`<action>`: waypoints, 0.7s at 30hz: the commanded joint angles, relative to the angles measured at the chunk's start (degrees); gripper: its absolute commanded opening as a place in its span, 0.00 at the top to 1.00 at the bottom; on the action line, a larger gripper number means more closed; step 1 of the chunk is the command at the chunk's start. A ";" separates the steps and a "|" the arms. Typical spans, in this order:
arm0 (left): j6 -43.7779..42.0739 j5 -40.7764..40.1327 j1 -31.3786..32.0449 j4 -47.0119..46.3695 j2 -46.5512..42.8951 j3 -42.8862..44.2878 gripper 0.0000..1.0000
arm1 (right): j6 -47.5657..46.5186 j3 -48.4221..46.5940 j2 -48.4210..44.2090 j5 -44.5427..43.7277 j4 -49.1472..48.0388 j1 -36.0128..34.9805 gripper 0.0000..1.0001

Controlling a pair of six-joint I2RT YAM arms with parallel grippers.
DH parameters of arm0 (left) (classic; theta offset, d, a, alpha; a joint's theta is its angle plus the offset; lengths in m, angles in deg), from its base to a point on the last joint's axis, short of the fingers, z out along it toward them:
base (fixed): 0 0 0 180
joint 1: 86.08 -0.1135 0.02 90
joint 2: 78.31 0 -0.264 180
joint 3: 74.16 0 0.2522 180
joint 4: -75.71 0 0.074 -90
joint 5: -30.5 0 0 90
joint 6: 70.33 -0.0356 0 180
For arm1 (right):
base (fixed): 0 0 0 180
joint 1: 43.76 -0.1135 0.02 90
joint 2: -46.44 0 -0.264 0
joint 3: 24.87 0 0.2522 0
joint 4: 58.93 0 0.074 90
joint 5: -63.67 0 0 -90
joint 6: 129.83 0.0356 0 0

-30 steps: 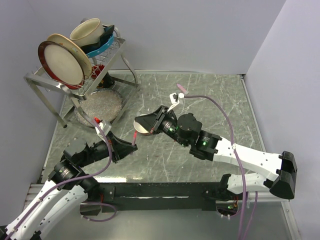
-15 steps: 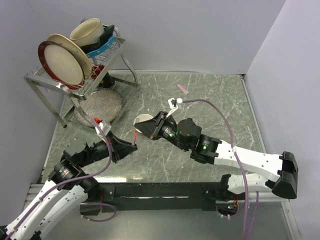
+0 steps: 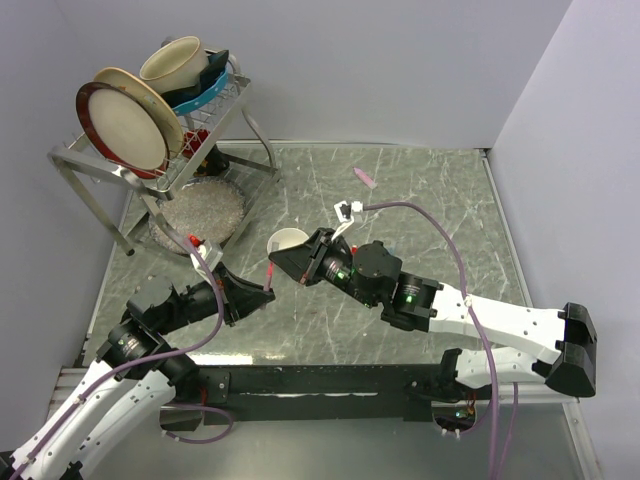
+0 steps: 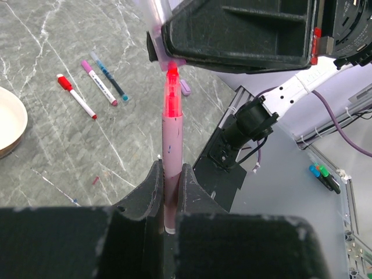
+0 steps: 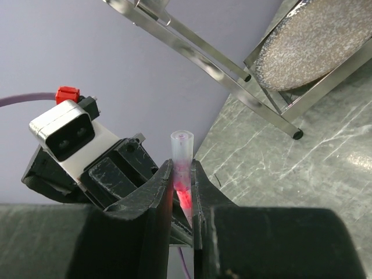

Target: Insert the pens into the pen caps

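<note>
Marble tabletop (image 3: 420,190); left claw (image 4: 170,170) clamps pink pen (image 4: 172,133), tip aimed at cap (image 5: 181,145) pinched in right claw (image 5: 182,173).

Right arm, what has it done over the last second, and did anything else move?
The right gripper, shut on a cap, shifted slightly down and toward the near edge, bringing the cap to the tip of the pen in the left gripper and uncovering the small bowl. The left gripper, dish rack and loose pink cap stayed put.

Right gripper (image 5: 181,175) pinches pink cap (image 5: 181,145) (upright).
</note>
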 commanded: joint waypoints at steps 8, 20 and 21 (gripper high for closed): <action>0.00 -0.39 0.11 -2.21 -0.71 0.38 0.99 | -1.75 -0.58 -0.48 -2.84 -0.28 -3.26 1.00; 9.57 -3.30 0.11 -8.35 1.22 1.17 0.99 | -4.03 0.56 1.37 -12.85 5.96 -11.34 1.00; 9.84 -2.77 0.11 -9.23 1.66 1.95 0.99 | -4.12 0.21 1.81 -13.48 6.31 -11.88 1.00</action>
